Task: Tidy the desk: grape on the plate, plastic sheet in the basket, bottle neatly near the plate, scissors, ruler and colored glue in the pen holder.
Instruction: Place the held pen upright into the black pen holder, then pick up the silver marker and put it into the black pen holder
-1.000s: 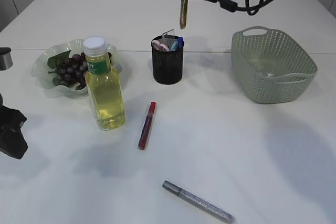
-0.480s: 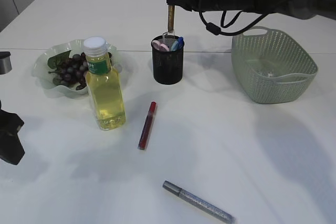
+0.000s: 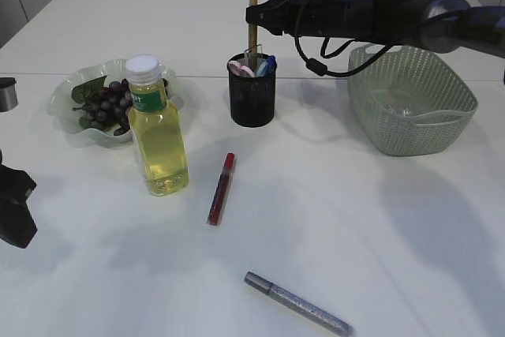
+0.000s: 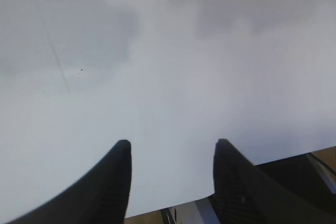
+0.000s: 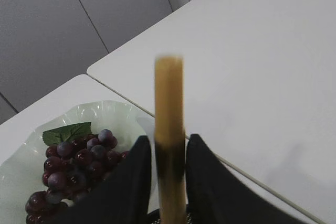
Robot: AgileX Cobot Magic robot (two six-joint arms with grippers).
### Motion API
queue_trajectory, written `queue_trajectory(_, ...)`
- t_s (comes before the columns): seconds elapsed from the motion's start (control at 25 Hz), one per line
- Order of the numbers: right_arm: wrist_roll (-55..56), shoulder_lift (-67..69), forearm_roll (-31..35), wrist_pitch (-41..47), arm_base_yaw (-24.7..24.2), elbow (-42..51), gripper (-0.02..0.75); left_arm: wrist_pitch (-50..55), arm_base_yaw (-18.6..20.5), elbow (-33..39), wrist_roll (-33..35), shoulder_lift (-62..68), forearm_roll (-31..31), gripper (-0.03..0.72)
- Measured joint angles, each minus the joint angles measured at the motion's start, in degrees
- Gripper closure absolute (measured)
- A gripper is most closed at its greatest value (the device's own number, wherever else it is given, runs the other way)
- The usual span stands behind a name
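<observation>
My right gripper [image 3: 256, 17] is opening around the wooden ruler [image 3: 253, 5], which stands upright, its lower end inside the black mesh pen holder [image 3: 252, 104]. In the right wrist view the ruler [image 5: 169, 98] stands between the jaws [image 5: 168, 153]. Pink scissor handles [image 3: 240, 69] stick out of the holder. Grapes [image 3: 106, 104] lie on the green plate [image 3: 65, 96]. The bottle [image 3: 158, 136] of yellow liquid stands upright next to the plate. A red glue pen [image 3: 221, 189] and a silver glue pen [image 3: 297, 303] lie on the table. My left gripper [image 4: 170, 148] is open and empty.
The green basket [image 3: 410, 100] stands at the right, under my right arm; something clear seems to lie in its bottom. The left arm [image 3: 16, 211] rests at the table's left edge. The grapes [image 5: 73, 163] and plate [image 5: 31, 150] also show in the right wrist view.
My right gripper has swung left over the pen holder and come down, lowering the ruler into it. The left arm has barely moved.
</observation>
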Motion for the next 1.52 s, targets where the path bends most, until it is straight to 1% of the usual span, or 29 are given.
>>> queue_trajectory(0.12,-0.7,0.0,0.0,0.6,0.0,0.0,0.5,0.0,0.0,0.0,0.0,0.0,0.0,0.319)
queue_trajectory(0.28,-1.8,0.0,0.0,0.7,0.0,0.0,0.475,0.0,0.0,0.0,0.0,0.0,0.0,0.319)
queue_trajectory(0.4,-2.0,0.0,0.0,0.9,0.0,0.0,0.435,0.0,0.0,0.0,0.0,0.0,0.0,0.319)
queue_trajectory(0.52,0.3,-0.3,-1.4,1.1,0.0,0.0,0.416,0.0,0.0,0.0,0.0,0.0,0.0,0.319)
queue_trajectory(0.56,2.6,-0.8,-3.8,1.1,0.0,0.0,0.415,0.0,0.0,0.0,0.0,0.0,-0.1,0.319)
queue_trajectory(0.6,5.6,-1.8,-7.6,1.0,0.0,0.0,0.414,0.0,0.0,0.0,0.0,0.0,-0.1,0.319)
queue_trajectory(0.68,16.4,-4.6,-17.4,0.7,0.0,0.0,0.413,0.1,0.0,0.0,0.0,0.0,-0.1,0.319)
queue_trajectory(0.76,29.0,-8.1,-30.5,1.6,0.0,0.0,0.413,0.1,0.0,0.0,0.0,0.0,-0.1,0.319)
queue_trajectory(0.84,41.5,-12.3,-42.4,5.6,0.0,0.0,0.413,0.1,0.0,0.0,0.0,0.0,-0.1,0.321)
queue_trajectory(0.92,50.6,-16.0,-53.0,11.3,0.0,0.0,0.412,0.1,0.0,0.0,0.0,0.0,-0.1,0.323)
queue_trajectory(1.0,57.5,-19.3,-59.6,18.1,0.0,0.0,0.412,-0.1,0.0,0.0,0.0,0.0,-0.1,0.323)
queue_trajectory(1.12,63.3,-22.8,-66.6,26.7,0.0,-0.1,0.412,-1.2,0.0,0.0,0.0,0.0,-0.1,0.324)
queue_trajectory(1.2,67.2,-24.9,-70.3,29.7,0.0,1.0,0.412,-1.4,0.0,0.0,0.0,0.0,-0.1,0.324)
queue_trajectory(1.36,70.0,-30.0,-72.9,31.2,0.0,7.6,0.412,-1.4,0.0,0.0,0.0,0.0,-0.1,0.324)
queue_trajectory(1.52,70.6,-36.3,-73.6,31.3,1.4,18.1,0.412,-1.5,0.0,0.0,0.0,0.0,-0.1,0.325)
